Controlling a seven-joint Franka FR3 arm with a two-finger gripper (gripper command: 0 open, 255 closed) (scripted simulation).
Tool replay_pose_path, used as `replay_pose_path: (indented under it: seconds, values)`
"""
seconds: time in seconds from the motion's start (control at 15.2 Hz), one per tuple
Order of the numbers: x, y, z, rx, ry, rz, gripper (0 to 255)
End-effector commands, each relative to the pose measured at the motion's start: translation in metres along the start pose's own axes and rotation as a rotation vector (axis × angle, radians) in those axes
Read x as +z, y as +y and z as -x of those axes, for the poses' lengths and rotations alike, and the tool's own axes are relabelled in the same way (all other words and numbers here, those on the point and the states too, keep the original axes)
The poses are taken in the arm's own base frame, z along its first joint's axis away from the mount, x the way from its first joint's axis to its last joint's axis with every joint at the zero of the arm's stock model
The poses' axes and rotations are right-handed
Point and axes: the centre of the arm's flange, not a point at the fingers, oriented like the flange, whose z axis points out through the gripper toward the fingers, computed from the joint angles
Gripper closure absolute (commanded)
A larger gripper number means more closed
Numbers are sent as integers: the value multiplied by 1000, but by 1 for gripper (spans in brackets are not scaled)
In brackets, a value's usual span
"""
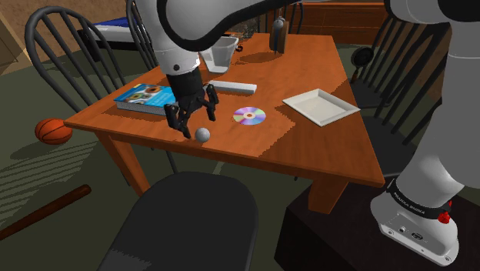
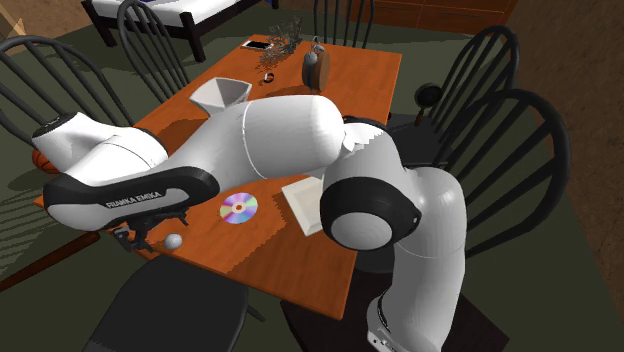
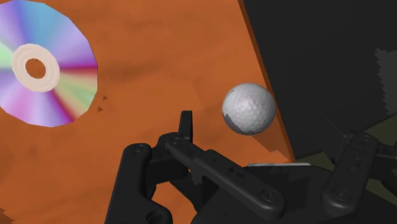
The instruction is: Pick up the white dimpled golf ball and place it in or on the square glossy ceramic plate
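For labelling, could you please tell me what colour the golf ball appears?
The golf ball is dimpled light grey, clearest in the wrist view.

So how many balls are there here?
2. A greyish golf ball on the table near the gripper; an orange basketball on the floor beside the table. More may be hidden.

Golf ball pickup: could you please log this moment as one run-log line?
stage: pre-grasp | claw: open, at ball, not holding | ball: on table by its edge | plate: empty

Golf ball (image 3: 249, 108) — pale grey, dimpled; disc (image 3: 44, 70) rainbow-streaked around a cream hub; desk (image 3: 165, 57) orange-brown, faintly grained; plate (image 1: 321, 105) plain white; book (image 1: 142, 98) cover blue; basketball (image 1: 53, 131) orange.
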Motion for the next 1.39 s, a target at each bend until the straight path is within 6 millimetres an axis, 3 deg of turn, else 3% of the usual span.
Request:
replay_pose_path:
  seconds: [0.0,0.07,0.59,0.66,1.32]
  values:
    - [10,0,1,0,0,0,0]
    - [18,0,1,0,0,0,0]
    - [18,0,1,0,0,0,0]
    - [18,0,1,0,0,0,255]
    - [13,0,2,0,0,0,255]
